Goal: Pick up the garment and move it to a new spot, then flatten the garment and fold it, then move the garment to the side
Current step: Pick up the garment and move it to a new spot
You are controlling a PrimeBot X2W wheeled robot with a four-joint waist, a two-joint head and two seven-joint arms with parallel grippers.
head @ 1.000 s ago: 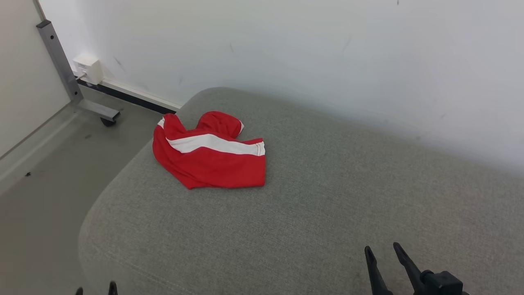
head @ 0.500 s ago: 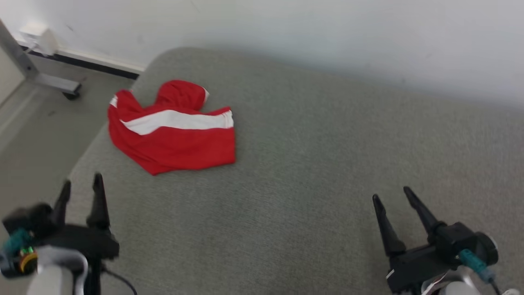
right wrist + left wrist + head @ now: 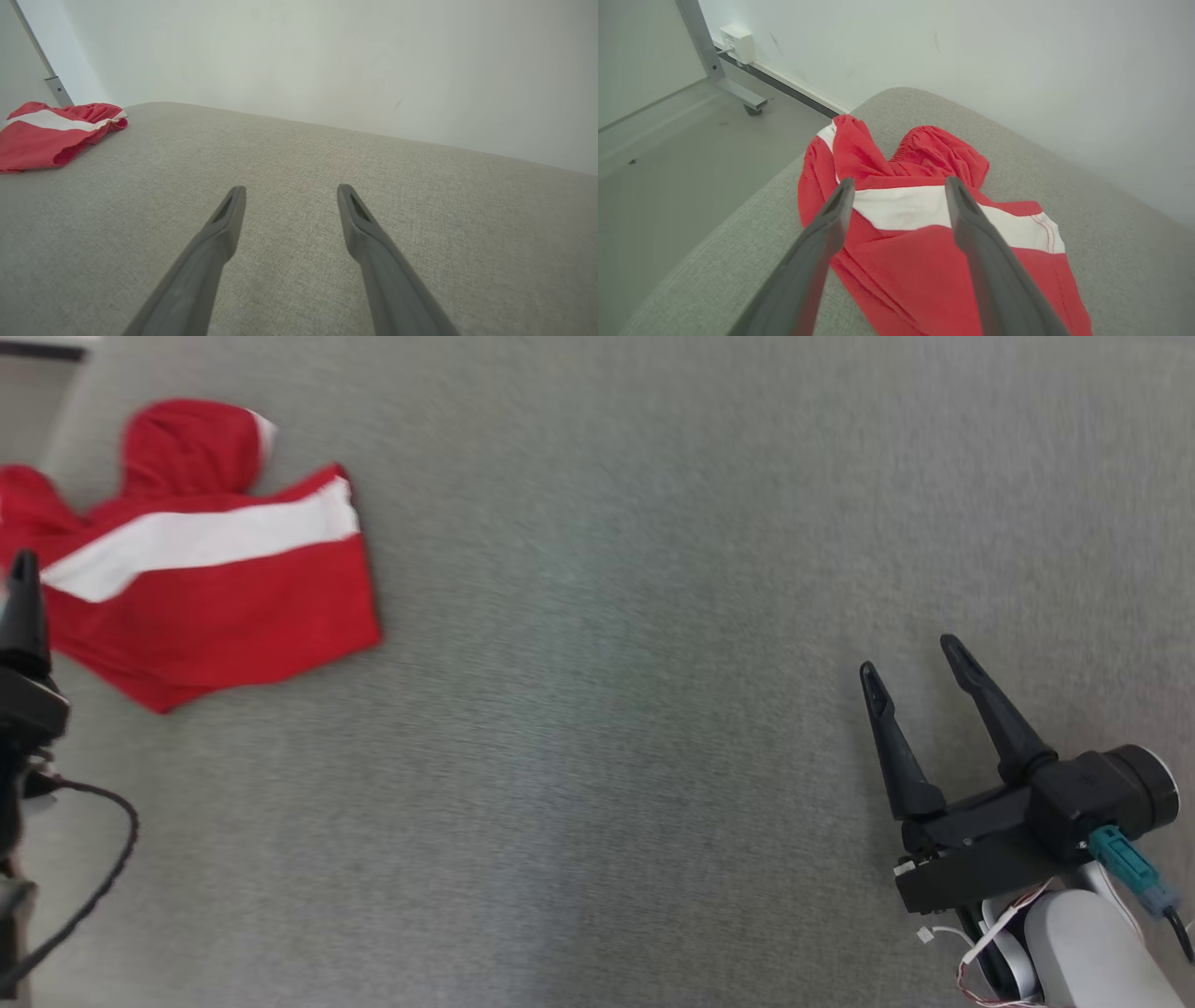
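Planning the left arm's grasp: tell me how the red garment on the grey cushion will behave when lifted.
Probably floppy: the red garment lies crumpled in soft folds, so it should sag from the pinched spot. Likely light: the cloth looks thin, draped flat on the grey cushion. Pushed, its loose folds may bunch rather than slide.

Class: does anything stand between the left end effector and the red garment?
Nothing visible does. The open left end effector points straight at the red garment lying crumpled on the grey cushion.
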